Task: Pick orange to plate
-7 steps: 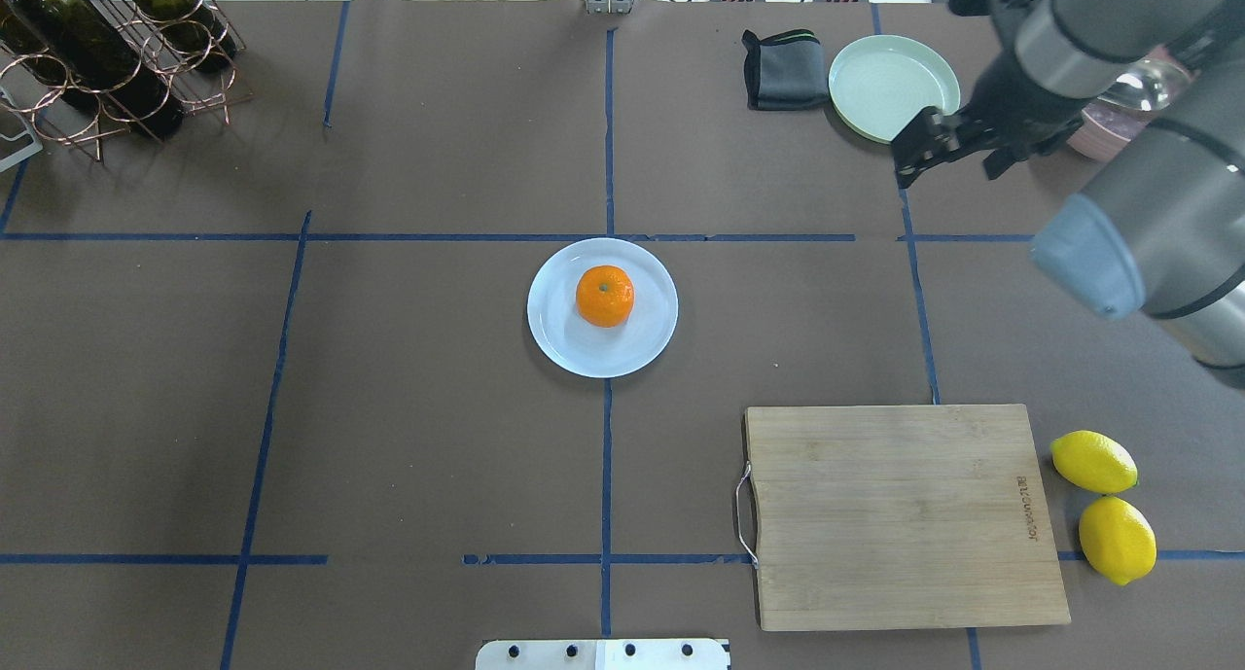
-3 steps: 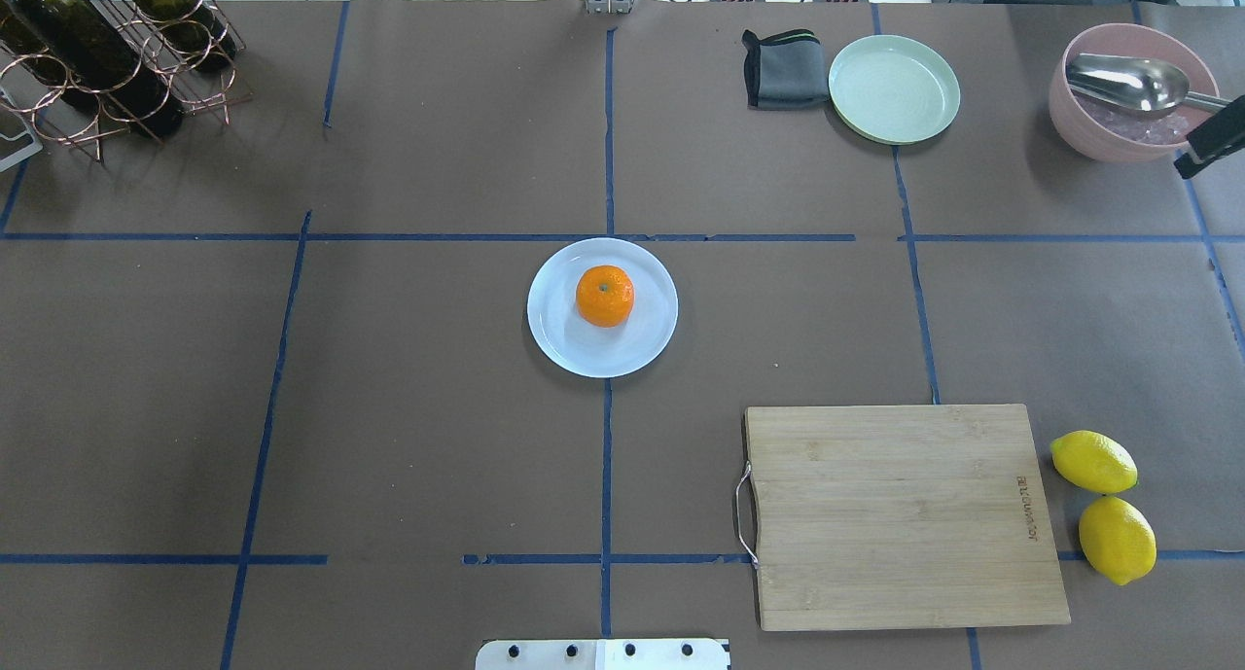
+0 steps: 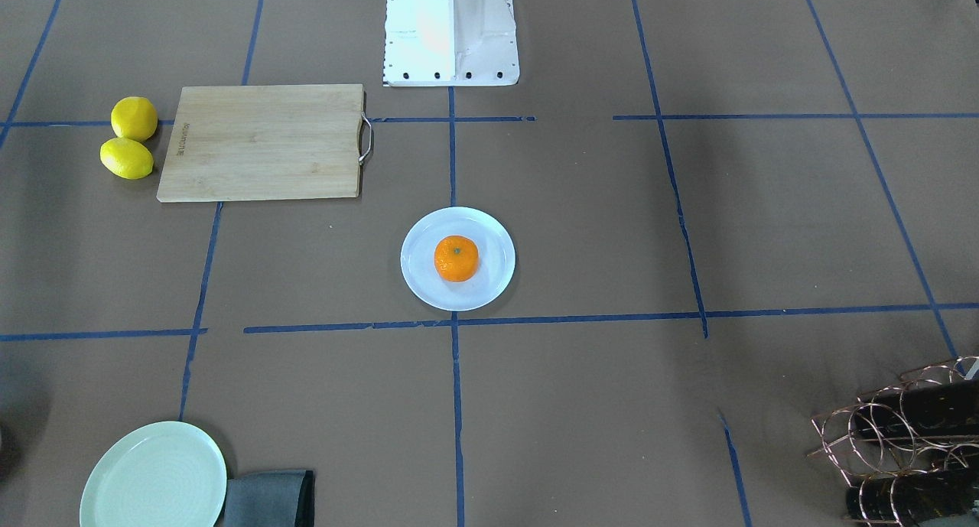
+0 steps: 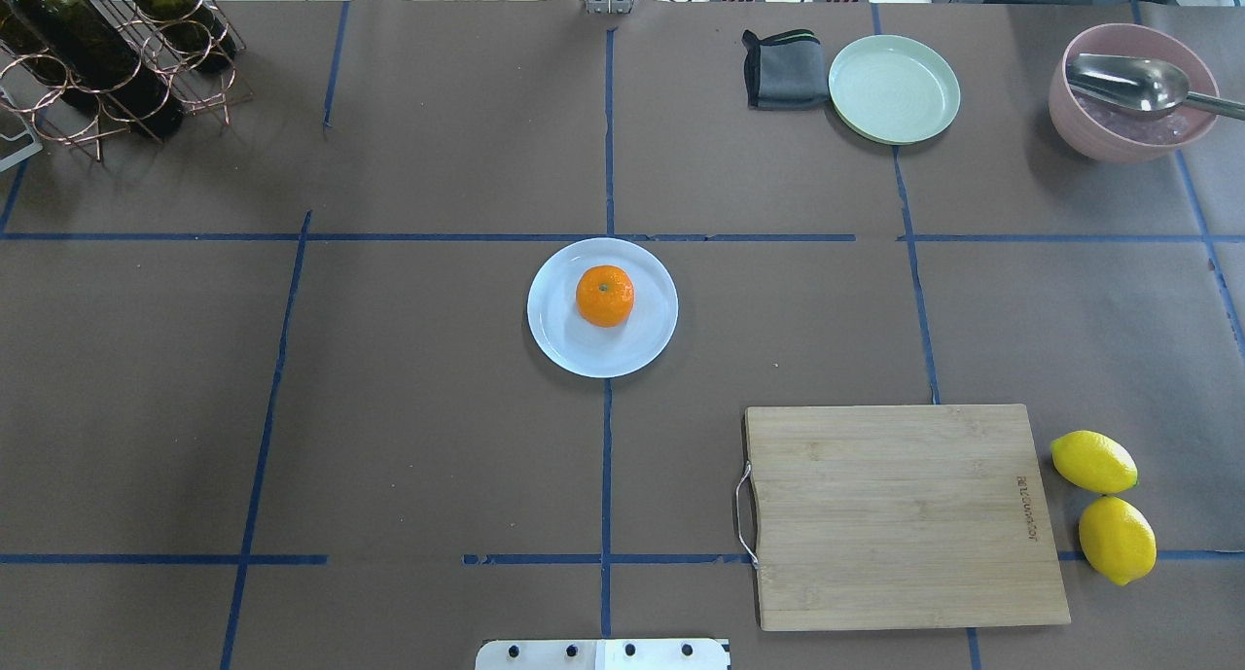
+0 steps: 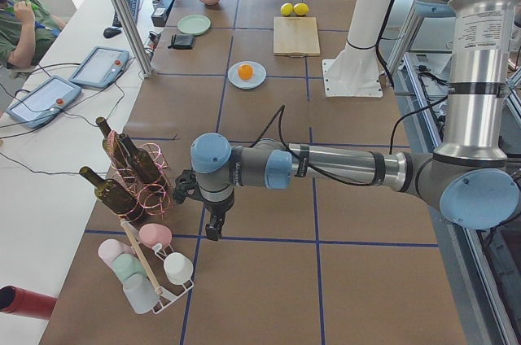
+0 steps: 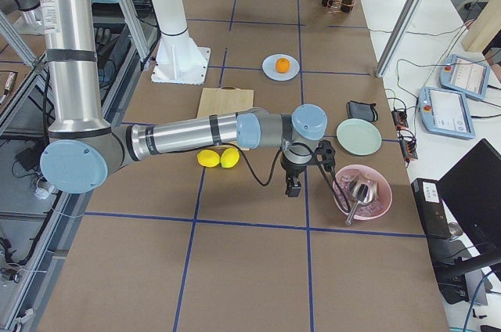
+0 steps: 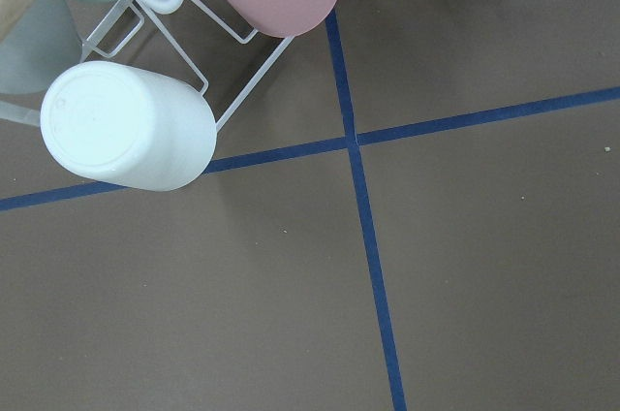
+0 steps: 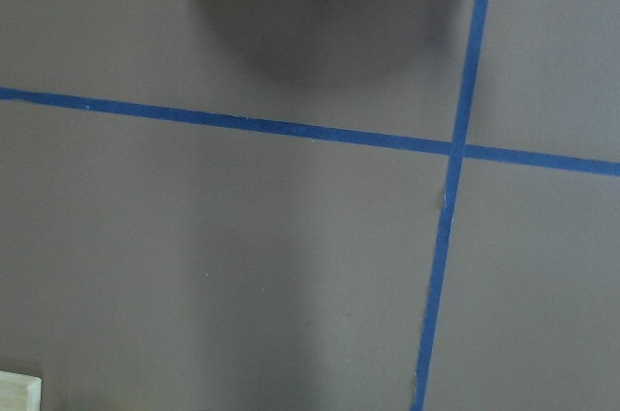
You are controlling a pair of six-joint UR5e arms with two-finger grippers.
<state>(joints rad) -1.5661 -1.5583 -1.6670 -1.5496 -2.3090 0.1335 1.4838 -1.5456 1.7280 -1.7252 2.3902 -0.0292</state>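
The orange (image 4: 604, 296) sits stem-up on the pale bluish-white plate (image 4: 644, 345) at the table's centre, also seen as the orange (image 3: 456, 258) on the plate (image 3: 490, 284) in the front view. No gripper is near it. My left gripper (image 5: 212, 229) hangs over the table's left end by the cup rack, seen only in the left side view. My right gripper (image 6: 292, 188) hangs near the pink bowl at the right end, seen only in the right side view. I cannot tell if either is open or shut.
A wooden cutting board (image 4: 900, 514) and two lemons (image 4: 1093, 461) lie front right. A green plate (image 4: 893, 88), grey cloth (image 4: 778, 72) and pink bowl with spoon (image 4: 1099, 130) sit back right. A bottle rack (image 4: 107, 57) stands back left, with a cup rack (image 5: 146, 272) beyond it.
My right arm has swung rightward out of the overhead view, uncovering the pink bowl. The orange and plate have not moved.
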